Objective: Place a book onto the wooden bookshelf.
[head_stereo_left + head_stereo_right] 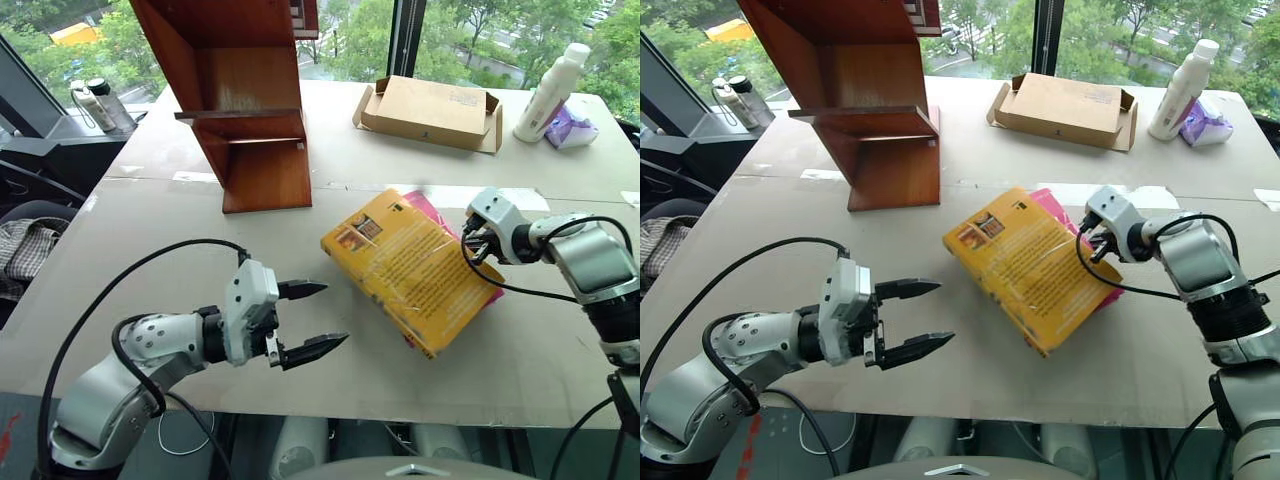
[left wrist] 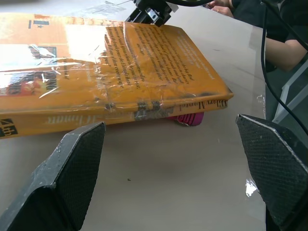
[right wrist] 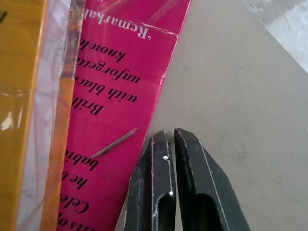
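The yellow book (image 1: 415, 268) in glossy wrap lies flat at mid table on top of a pink book (image 3: 122, 91). The wooden bookshelf (image 1: 245, 95) stands at the back left. My left gripper (image 1: 312, 320) is open, level with the table and a short way left of the book, fingers (image 2: 72, 168) facing its spine (image 2: 120, 113). My right gripper (image 3: 171, 139) is shut, its tips right beside the pink book's right edge, close to the yellow book's far right corner (image 1: 462, 235); whether they touch it I cannot tell.
An open cardboard box (image 1: 430, 110) lies at the back, with a white bottle (image 1: 550, 92) and a purple packet (image 1: 570, 128) to its right. Two bottles (image 1: 100, 103) stand on a ledge at the far left. A person's arm (image 2: 288, 45) shows beyond the table.
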Motion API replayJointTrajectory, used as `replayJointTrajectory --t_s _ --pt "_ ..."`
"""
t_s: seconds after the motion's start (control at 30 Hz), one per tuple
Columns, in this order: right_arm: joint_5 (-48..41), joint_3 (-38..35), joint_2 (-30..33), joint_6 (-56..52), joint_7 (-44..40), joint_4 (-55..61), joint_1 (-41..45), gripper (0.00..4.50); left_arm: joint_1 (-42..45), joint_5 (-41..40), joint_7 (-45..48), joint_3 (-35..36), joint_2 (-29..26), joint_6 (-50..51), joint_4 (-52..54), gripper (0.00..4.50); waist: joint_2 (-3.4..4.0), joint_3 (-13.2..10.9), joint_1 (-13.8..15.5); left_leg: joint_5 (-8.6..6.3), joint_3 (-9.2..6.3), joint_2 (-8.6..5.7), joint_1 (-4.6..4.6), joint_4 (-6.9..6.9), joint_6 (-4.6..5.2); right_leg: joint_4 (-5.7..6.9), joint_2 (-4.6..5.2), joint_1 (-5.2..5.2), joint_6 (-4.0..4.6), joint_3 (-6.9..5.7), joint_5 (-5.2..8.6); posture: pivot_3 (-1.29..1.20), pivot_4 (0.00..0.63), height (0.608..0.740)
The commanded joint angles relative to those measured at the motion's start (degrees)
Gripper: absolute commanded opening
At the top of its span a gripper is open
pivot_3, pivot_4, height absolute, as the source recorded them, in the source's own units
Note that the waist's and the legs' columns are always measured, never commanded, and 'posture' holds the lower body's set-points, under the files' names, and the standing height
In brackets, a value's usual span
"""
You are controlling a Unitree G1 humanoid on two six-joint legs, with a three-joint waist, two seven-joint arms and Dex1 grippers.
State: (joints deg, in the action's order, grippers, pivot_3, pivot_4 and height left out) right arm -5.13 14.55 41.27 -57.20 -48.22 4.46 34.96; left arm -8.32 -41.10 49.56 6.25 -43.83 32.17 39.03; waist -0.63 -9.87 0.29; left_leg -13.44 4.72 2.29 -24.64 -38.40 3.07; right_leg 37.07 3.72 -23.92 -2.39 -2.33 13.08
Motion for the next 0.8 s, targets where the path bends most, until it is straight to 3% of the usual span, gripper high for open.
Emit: replayJointTrajectory --t_s 0.03,0.1,0.2,0.3,0.33,0.37,0.43,0.57,0.8 --pt "-0.42 -5.63 4.20 5.65 0.19 5.02 -3.35 0.04 -2.72 -6.95 -2.87 4.42 2.21 2.86 -0.12 4.50 0.00 0.00 0.25 0.00 -0.01 0.00 -0.01 0.00 0.00 0.00 0.01 0.00 0.06 -0.01 0.03 0.00 0.150 0.733" --pt "-1.25 -11.29 6.10 11.85 0.80 5.78 -6.16 0.04 -4.37 -10.33 -4.32 6.64 3.33 4.81 -1.08 4.50 0.00 0.00 0.65 0.00 -0.04 -0.04 -0.05 0.00 0.01 -0.02 0.08 0.00 0.07 -0.05 0.05 0.00 0.150 0.733" --pt "-6.22 -21.82 9.66 15.94 -3.83 7.88 -13.85 0.83 -6.70 -16.66 -6.98 9.38 4.82 8.14 -2.29 4.50 -0.01 0.01 0.60 -0.04 -0.02 -0.09 -0.03 -0.03 0.08 -0.02 0.13 0.02 0.08 -0.06 0.07 0.00 0.150 0.733" --pt "-18.12 -37.14 9.66 18.78 -13.53 14.14 -23.71 2.18 -7.94 -26.38 -10.38 12.03 5.63 12.62 -3.96 4.50 -0.06 0.03 0.67 -0.09 -0.15 -0.06 0.02 -0.02 0.16 -0.06 0.13 0.15 -0.03 -0.14 0.08 0.00 0.150 0.733" --pt "-20.83 -40.56 10.16 19.38 -16.49 15.67 -26.53 2.88 -7.65 -28.78 -11.30 12.46 5.35 13.82 -4.57 4.50 -0.06 0.03 0.58 -0.10 -0.21 -0.05 0.01 -0.01 0.17 -0.05 0.12 0.18 -0.11 -0.13 0.04 0.00 0.150 0.733" --pt "-22.51 -42.57 10.76 19.95 -18.24 16.77 -28.57 3.16 -7.21 -30.76 -11.78 13.01 4.79 14.93 -5.56 4.50 -0.05 0.03 0.48 -0.10 -0.24 -0.04 0.03 -0.01 0.17 -0.04 0.10 0.18 -0.10 -0.13 0.03 0.00 0.150 0.733" --pt "-25.84 -46.02 12.24 20.29 -21.92 17.65 -31.52 4.27 -5.70 -33.74 -12.29 13.71 3.50 17.12 -8.15 4.50 -0.04 0.03 0.19 -0.11 -0.17 0.01 0.24 -0.01 0.18 0.06 0.02 0.24 0.03 -0.09 0.11 0.00 0.150 0.733" --pt "-30.79 -48.23 15.14 21.32 -27.10 12.72 -30.43 4.40 -2.05 -34.88 -12.16 13.31 1.78 19.57 -12.91 4.50 -0.05 0.03 0.11 -0.12 0.02 0.00 0.82 0.00 0.16 0.27 0.10 0.49 -0.04 0.10 0.27 0.00 0.150 0.733" --pt "-30.66 -39.31 18.04 29.68 -34.89 0.05 -17.53 4.40 -0.01 -36.53 -12.89 11.50 1.94 23.49 -15.86 4.50 -0.07 0.02 -0.25 -0.12 0.17 0.01 0.79 0.03 0.16 0.28 0.37 0.37 0.26 0.23 0.11 0.00 0.150 0.733"
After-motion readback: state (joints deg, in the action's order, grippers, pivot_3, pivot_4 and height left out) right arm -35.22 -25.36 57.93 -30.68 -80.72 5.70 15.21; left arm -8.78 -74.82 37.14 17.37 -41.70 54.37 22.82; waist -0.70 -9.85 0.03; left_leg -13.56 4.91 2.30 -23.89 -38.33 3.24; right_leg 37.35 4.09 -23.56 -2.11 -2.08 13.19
